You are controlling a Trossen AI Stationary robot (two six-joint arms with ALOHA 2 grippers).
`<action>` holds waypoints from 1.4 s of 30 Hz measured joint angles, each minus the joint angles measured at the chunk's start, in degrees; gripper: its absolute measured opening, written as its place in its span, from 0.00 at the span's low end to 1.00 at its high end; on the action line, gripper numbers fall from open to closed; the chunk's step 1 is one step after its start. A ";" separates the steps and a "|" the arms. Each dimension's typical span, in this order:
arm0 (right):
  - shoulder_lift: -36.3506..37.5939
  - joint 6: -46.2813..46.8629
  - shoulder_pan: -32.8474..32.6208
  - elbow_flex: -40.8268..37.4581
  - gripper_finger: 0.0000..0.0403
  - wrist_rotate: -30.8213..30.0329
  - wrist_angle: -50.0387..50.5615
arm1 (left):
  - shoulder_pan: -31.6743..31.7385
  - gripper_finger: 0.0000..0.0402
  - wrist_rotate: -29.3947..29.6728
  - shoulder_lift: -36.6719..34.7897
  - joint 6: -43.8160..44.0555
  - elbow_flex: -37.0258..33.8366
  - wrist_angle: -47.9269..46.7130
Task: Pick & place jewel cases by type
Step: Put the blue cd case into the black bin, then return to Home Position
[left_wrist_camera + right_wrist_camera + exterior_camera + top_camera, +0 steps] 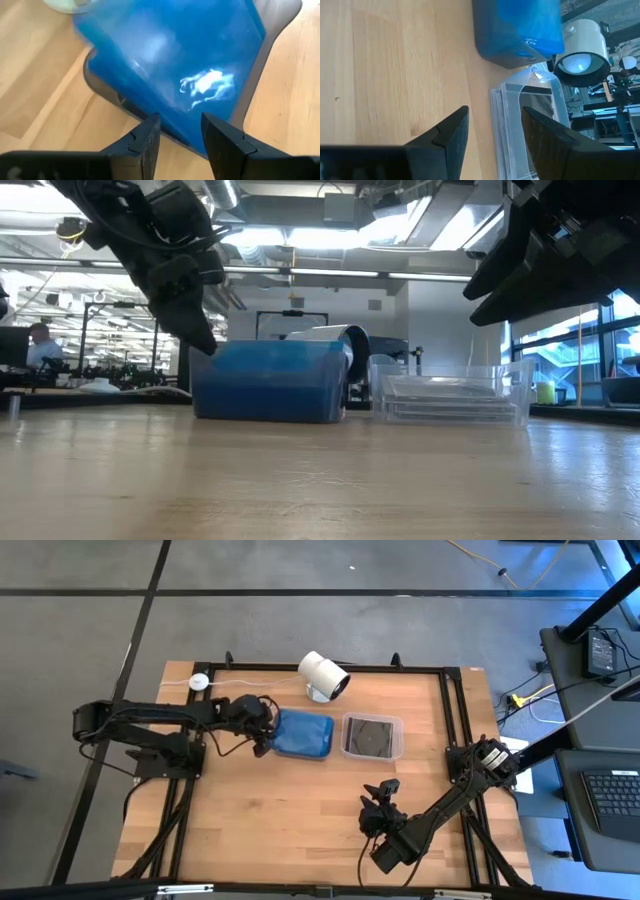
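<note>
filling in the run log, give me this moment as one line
left gripper: open, at blue tub edge | right gripper: open, empty, above bare table | dark cases in clear tub

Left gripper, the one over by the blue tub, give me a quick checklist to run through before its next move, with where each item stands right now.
1. Left gripper open: ok, a gap shows between its fingers.
2. Left gripper empty: ok, nothing sits between the fingers in the left wrist view.
3. Blue cases in the blue tub: ok, blue fills it.
4. Dark cases in the clear tub: ok, a stack lies inside.
5. Loose jewel cases left on the table: ok, none visible in the high view.
6. Right gripper out of the way: ok, it is open and empty, a little in front of the clear tub.
</note>
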State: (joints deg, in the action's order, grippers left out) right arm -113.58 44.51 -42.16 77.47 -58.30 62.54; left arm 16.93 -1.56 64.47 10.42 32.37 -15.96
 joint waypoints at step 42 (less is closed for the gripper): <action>34.34 -30.13 10.46 -38.55 0.46 22.03 -63.96 | -22.51 0.35 -2.87 -41.01 -1.84 -23.52 30.77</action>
State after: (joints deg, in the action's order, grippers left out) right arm -79.24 14.38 -31.69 38.92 -36.27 -1.41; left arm -5.59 -4.44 23.46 8.58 8.85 14.81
